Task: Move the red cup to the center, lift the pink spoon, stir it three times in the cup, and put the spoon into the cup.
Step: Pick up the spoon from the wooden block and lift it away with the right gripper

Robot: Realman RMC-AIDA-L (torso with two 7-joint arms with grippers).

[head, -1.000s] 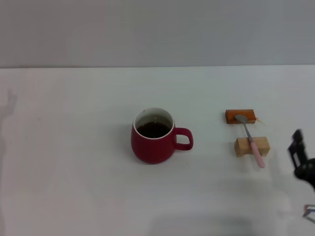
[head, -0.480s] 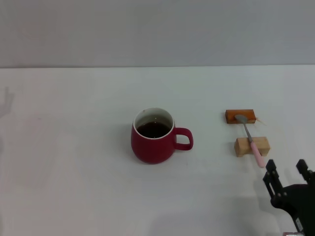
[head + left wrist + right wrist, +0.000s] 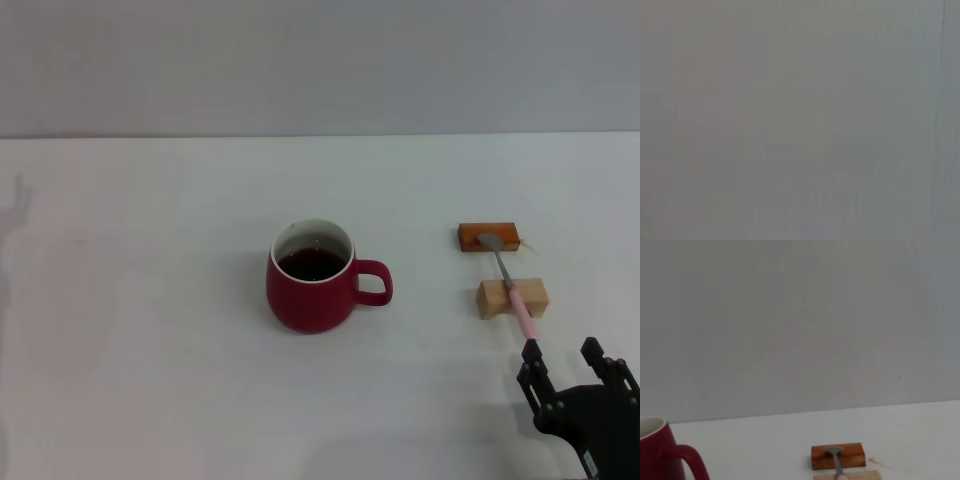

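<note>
- The red cup [image 3: 312, 278] is standing upright near the middle of the white table [image 3: 150, 300], its loop handle pointing toward the robot's right and dark liquid sitting inside; judging from that position, the centring step is looking done.
- The pink spoon [image 3: 508, 283] is lying well to the right of the cup, apart from it; its grey bowl is resting on the orange-brown block [image 3: 488, 236] and its neck is crossing the light wooden block [image 3: 511, 297], so the pink handle end is jutting past that block toward the robot, clear of the tabletop.
- The right gripper [image 3: 565, 362] is sitting low at the near right of the head view, fingers spread apart and grasping nothing; the handle tip is lying just beyond its left finger, not between the two.
- The left gripper is not showing in any view; its wrist camera is giving only a blank grey field.
- The step in hand is appearing to be the reach for the spoon.
- The next move is calling for bringing the gripper forward and a little leftward so the fingers are straddling the raised pink handle, then closing and lifting without knocking either block.
</note>
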